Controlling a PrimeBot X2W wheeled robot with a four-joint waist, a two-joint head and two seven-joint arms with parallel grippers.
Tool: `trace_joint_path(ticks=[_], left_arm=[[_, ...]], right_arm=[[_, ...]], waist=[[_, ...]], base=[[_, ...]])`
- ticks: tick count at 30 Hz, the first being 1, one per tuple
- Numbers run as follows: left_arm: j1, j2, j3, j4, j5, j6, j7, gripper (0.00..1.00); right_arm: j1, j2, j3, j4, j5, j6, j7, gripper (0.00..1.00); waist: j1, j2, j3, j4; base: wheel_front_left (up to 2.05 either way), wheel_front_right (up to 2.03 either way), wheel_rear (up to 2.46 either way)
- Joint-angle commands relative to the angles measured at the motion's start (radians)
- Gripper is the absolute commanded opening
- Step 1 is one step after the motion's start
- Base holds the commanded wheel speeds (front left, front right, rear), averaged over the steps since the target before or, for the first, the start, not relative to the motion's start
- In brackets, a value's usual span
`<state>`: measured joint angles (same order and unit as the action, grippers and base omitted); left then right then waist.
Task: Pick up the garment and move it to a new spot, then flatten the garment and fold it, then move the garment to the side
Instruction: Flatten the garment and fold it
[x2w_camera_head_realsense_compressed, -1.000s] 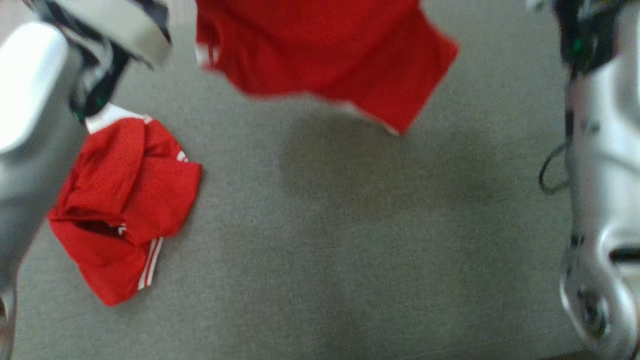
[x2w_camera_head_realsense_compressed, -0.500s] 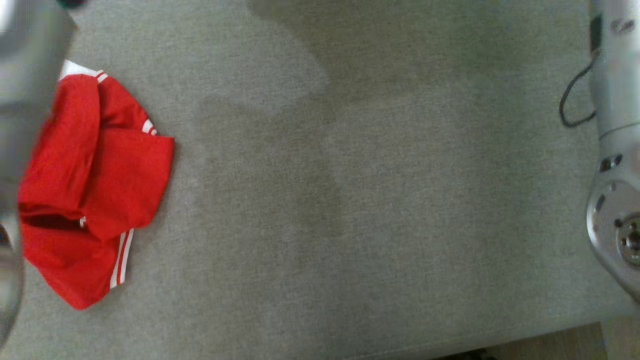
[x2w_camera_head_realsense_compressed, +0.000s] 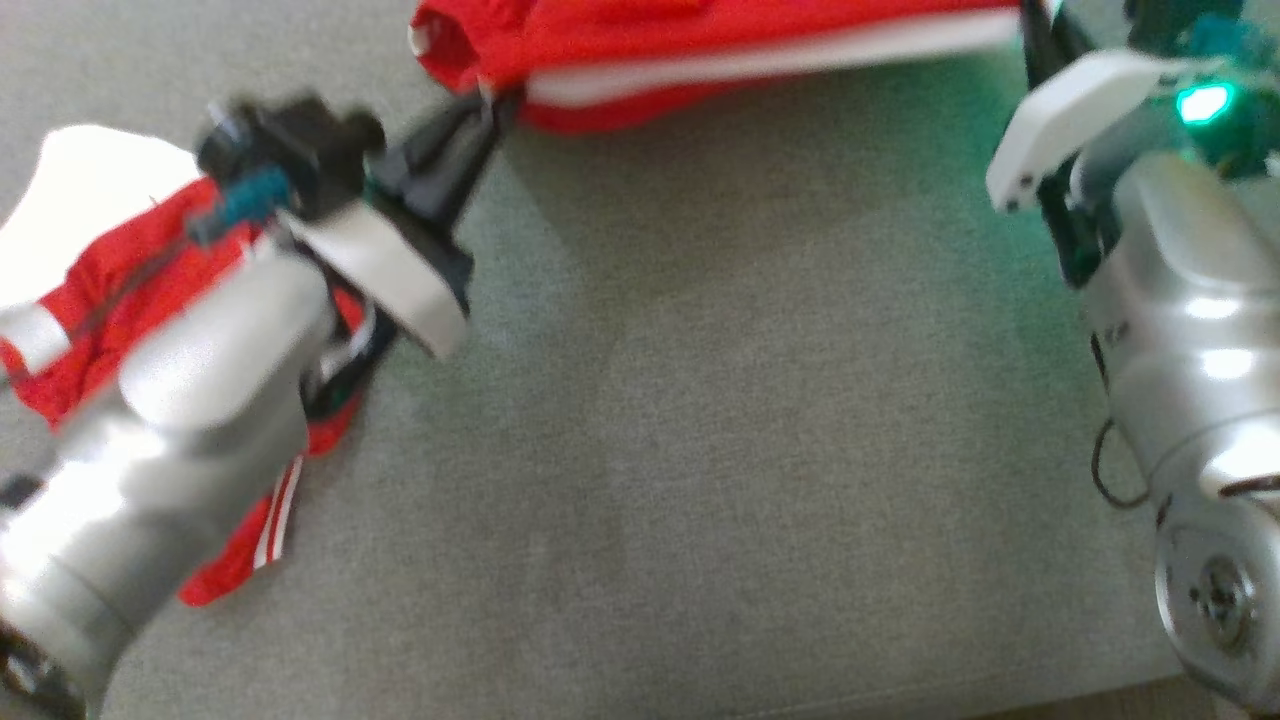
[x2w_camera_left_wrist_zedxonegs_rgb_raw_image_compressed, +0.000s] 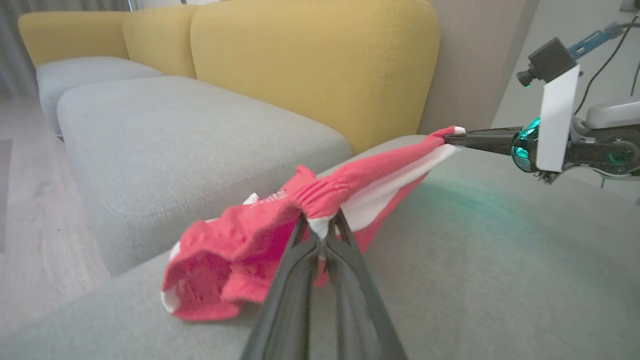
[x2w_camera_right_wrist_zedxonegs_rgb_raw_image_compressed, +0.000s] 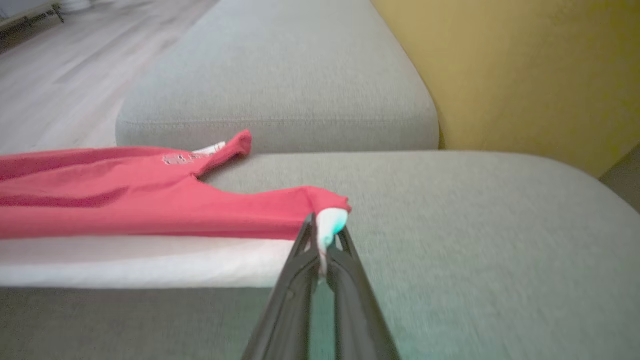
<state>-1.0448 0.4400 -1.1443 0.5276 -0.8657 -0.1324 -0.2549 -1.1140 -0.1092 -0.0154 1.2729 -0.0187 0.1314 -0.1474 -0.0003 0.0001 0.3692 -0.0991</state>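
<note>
The garment (x2w_camera_head_realsense_compressed: 700, 40) is red with a white band and hangs stretched in a line between my two grippers, above the grey sofa seat (x2w_camera_head_realsense_compressed: 750, 450). My left gripper (x2w_camera_head_realsense_compressed: 490, 100) is shut on its gathered waistband at the left end; in the left wrist view the fingers (x2w_camera_left_wrist_zedxonegs_rgb_raw_image_compressed: 322, 227) pinch the red and white fabric (x2w_camera_left_wrist_zedxonegs_rgb_raw_image_compressed: 260, 235), whose loose end sags onto the cushion. My right gripper (x2w_camera_head_realsense_compressed: 1030, 20) is shut on the other end. The right wrist view shows its tips (x2w_camera_right_wrist_zedxonegs_rgb_raw_image_compressed: 322, 230) clamped on a white corner of the garment (x2w_camera_right_wrist_zedxonegs_rgb_raw_image_compressed: 125, 200).
A second red garment with white stripes (x2w_camera_head_realsense_compressed: 250, 530) lies crumpled on the seat at the left, partly under my left forearm. Yellow backrests (x2w_camera_left_wrist_zedxonegs_rgb_raw_image_compressed: 310, 60) rise behind the seat. Another grey cushion (x2w_camera_right_wrist_zedxonegs_rgb_raw_image_compressed: 280, 85) adjoins, with wooden floor (x2w_camera_right_wrist_zedxonegs_rgb_raw_image_compressed: 60, 65) beyond.
The head view has shifted. The held garment, out of view half a second ago, now spans the top edge as a taut band, and both grippers show again, still shut.
</note>
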Motion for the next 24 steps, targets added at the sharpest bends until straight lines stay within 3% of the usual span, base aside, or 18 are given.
trace_joint_path(ticks=[1, 11, 18, 24], left_arm=[[-0.026, 0.042, 0.033, -0.023, -0.009, 0.002, -0.002, 0.00], [0.151, 0.039, -0.031, -0.100, -0.008, 0.021, -0.006, 0.00], [0.251, 0.015, -0.043, -0.157, -0.003, 0.063, -0.006, 0.00], [0.348, -0.006, -0.069, -0.230, -0.006, 0.101, -0.006, 0.00]], right_arm=[[0.007, 0.003, 0.018, -0.020, 0.013, -0.001, 0.006, 0.00], [0.179, -0.071, 0.211, -0.011, 0.173, -0.001, 0.131, 0.00], [0.307, -0.155, 0.313, -0.093, 0.308, -0.001, 0.193, 0.00], [0.416, -0.250, 0.342, -0.197, 0.410, -0.001, 0.244, 0.00]], waist=[[0.0003, -0.0001, -0.028, 0.004], [0.0003, -0.0001, -0.148, 0.003], [0.0003, -0.0001, -0.243, -0.010], [0.0003, -0.0001, -0.316, -0.032]], base=[[0.00, 0.00, 0.00], [0.00, 0.00, 0.00], [0.00, 0.00, 0.00], [0.00, 0.00, 0.00]])
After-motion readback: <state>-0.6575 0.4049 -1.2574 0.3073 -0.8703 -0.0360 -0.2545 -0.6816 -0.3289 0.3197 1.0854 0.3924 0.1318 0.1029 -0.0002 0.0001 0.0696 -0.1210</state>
